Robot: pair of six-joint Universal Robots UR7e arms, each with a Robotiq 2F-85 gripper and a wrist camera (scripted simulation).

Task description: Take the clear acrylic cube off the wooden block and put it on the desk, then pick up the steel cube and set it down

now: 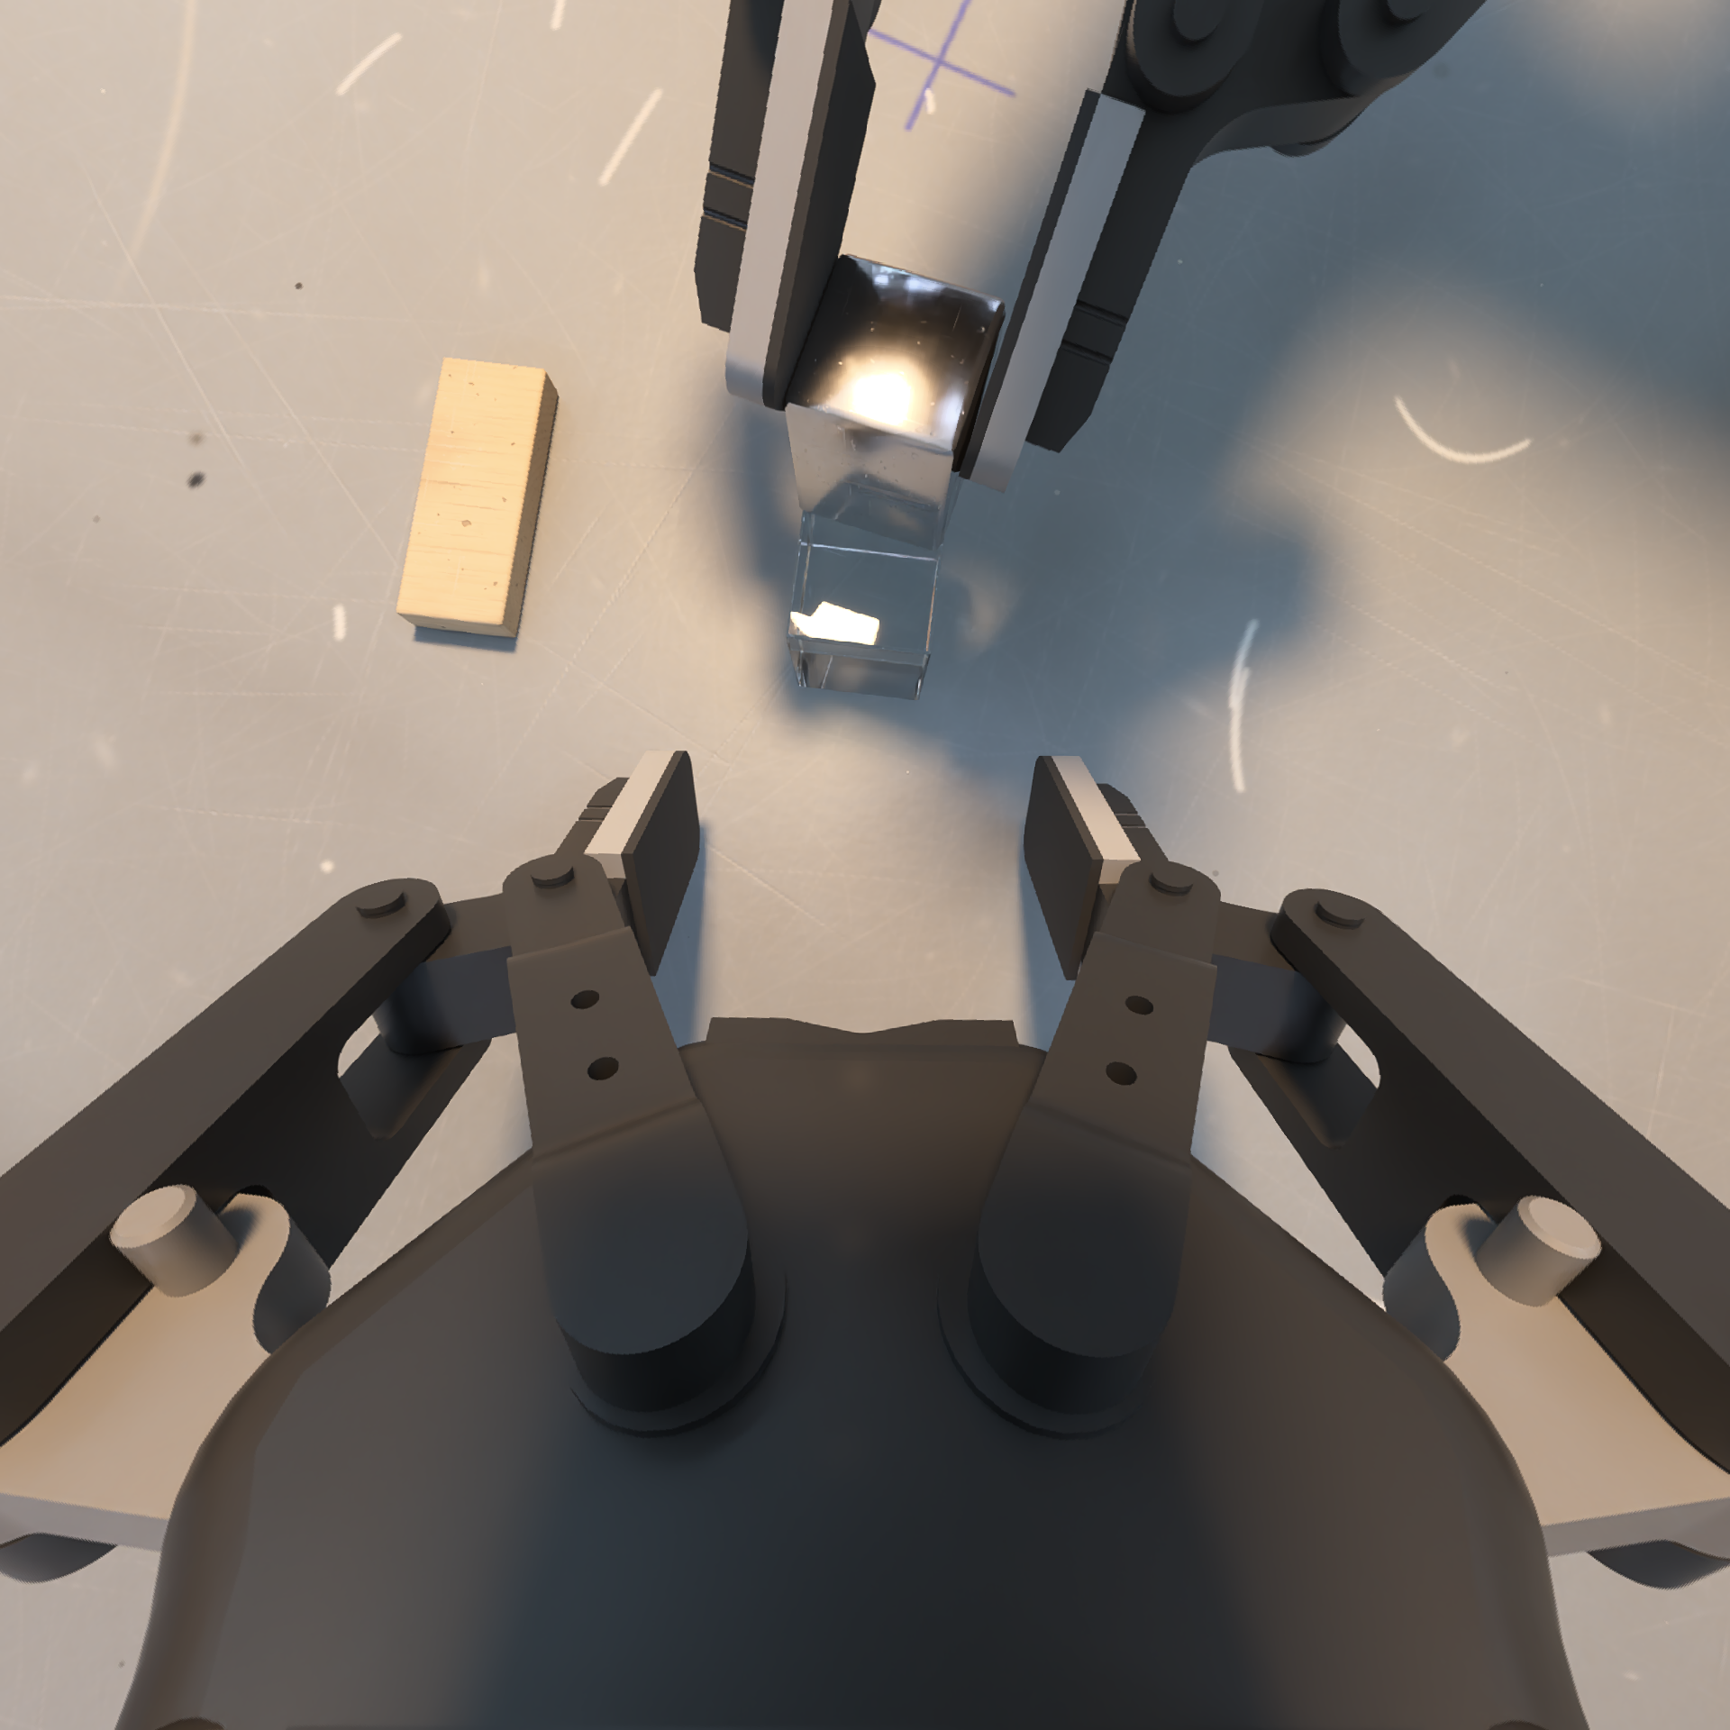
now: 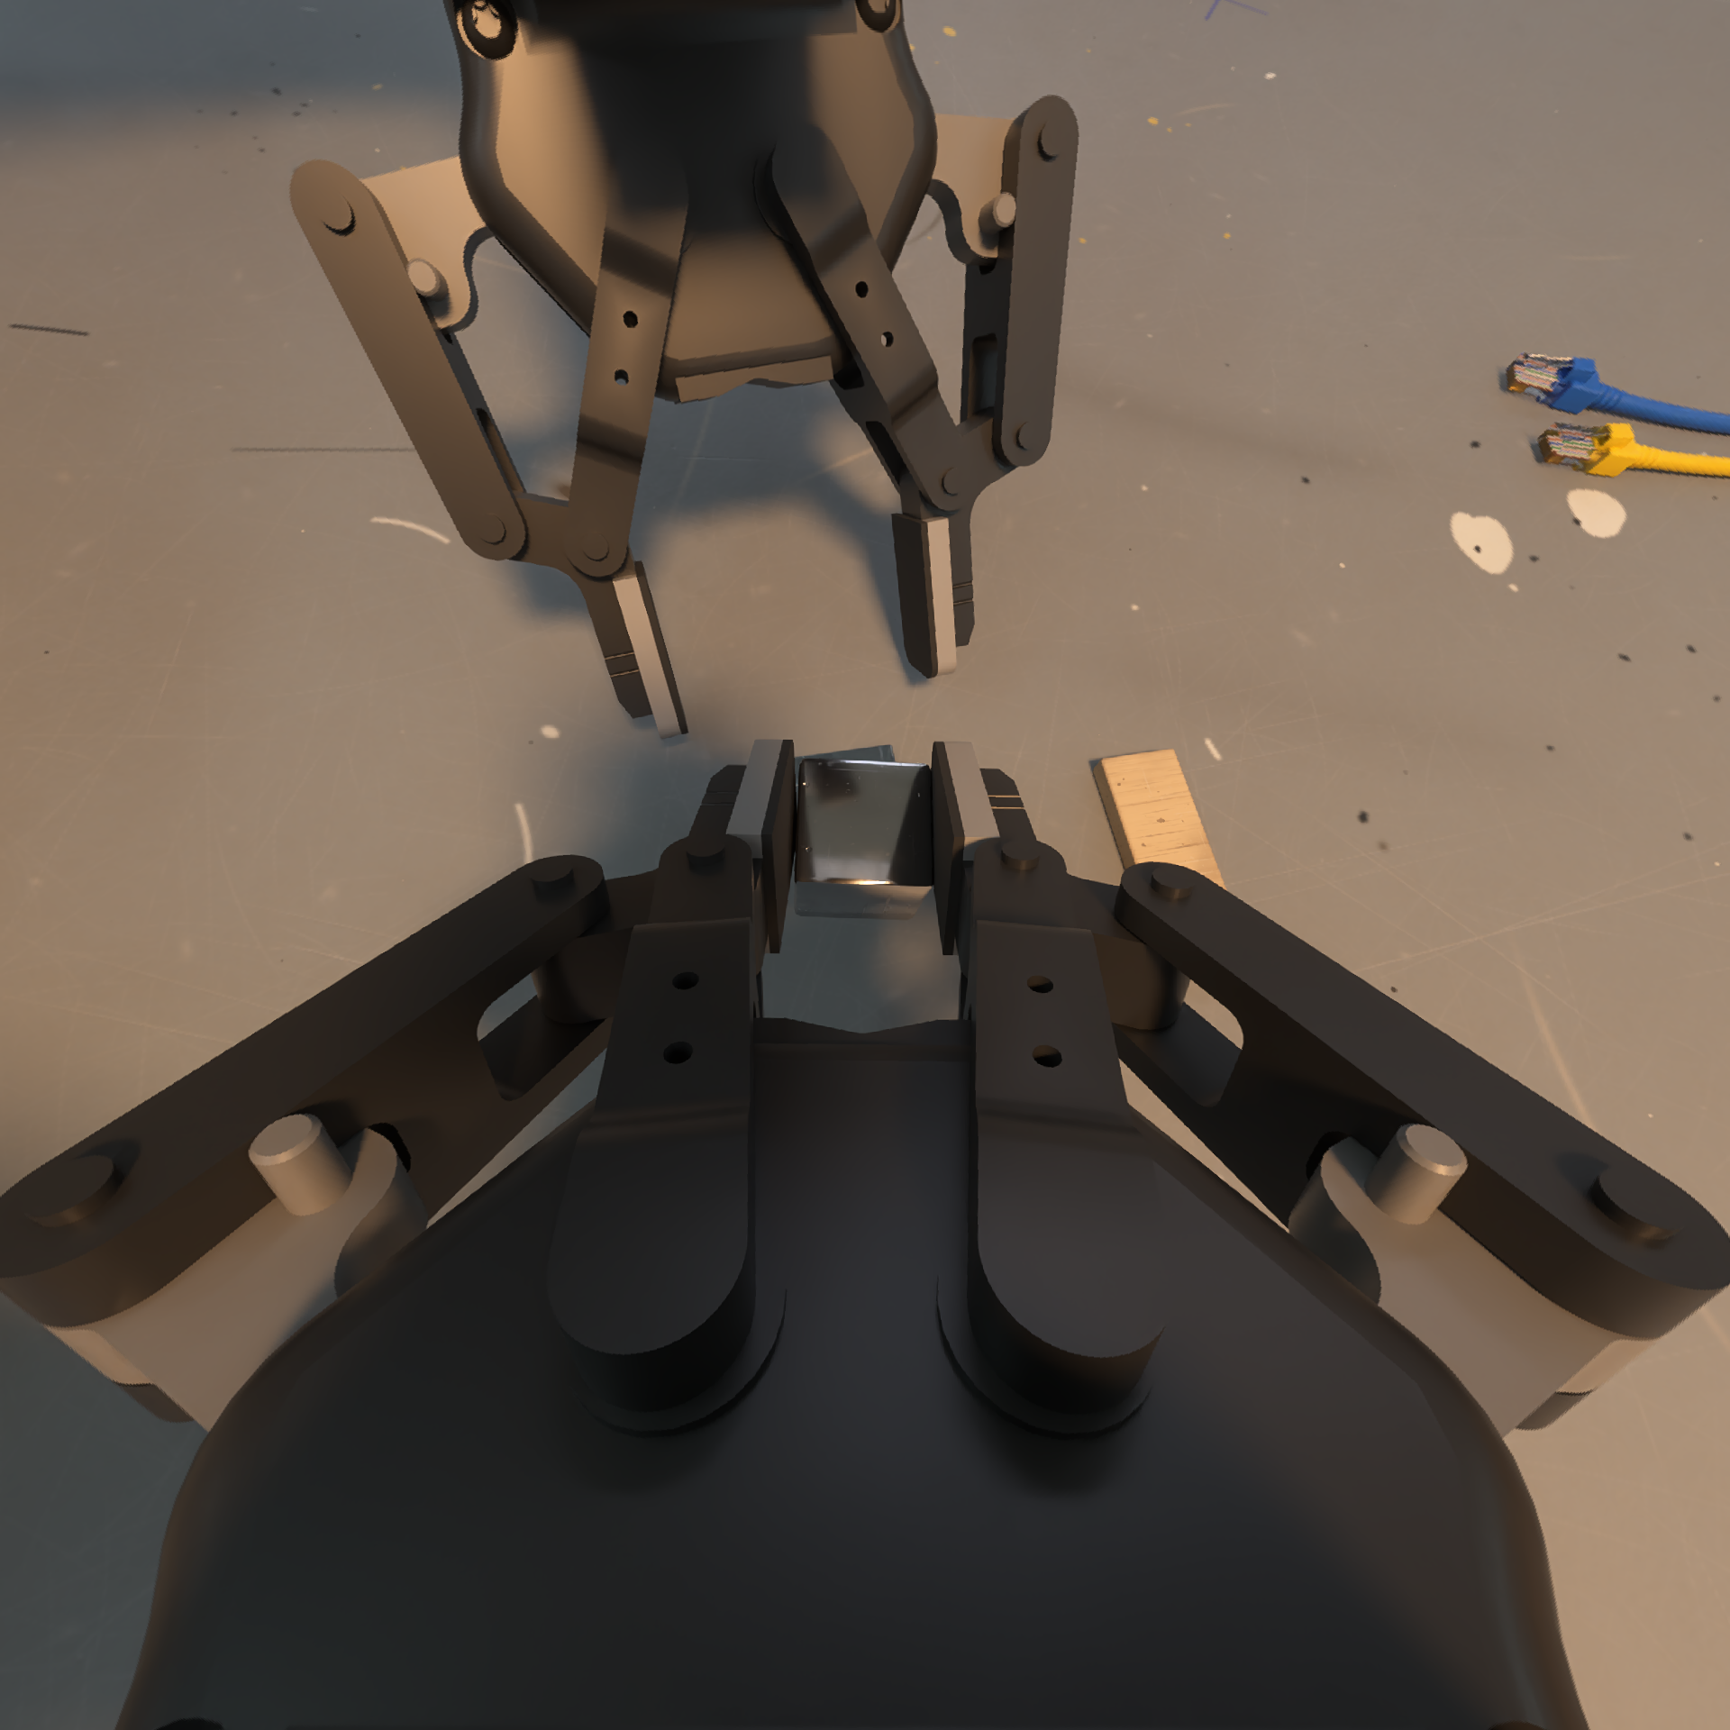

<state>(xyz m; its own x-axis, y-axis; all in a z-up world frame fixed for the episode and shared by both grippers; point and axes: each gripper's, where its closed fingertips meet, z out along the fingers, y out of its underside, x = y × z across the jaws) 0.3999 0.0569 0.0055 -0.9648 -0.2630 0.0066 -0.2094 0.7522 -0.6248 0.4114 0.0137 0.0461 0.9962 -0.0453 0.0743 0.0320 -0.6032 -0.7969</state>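
The clear acrylic cube (image 1: 866,618) stands on the desk, apart from the wooden block (image 1: 477,496), which lies flat to its left with nothing on it. My left gripper (image 1: 861,805) is open and empty, just short of the clear cube. My right gripper (image 2: 861,777) is shut on the steel cube (image 2: 861,824). In the left wrist view the steel cube (image 1: 889,374) sits between the right gripper's fingers (image 1: 763,309), directly behind the clear cube. I cannot tell whether it touches the desk. The wooden block (image 2: 1156,810) lies right of my right gripper.
The open left gripper (image 2: 796,683) faces the right one closely. A blue cable (image 2: 1610,393) and a yellow cable (image 2: 1629,454) lie at the far right of the right wrist view. A purple cross (image 1: 936,56) is marked on the scratched grey desk (image 1: 234,234).
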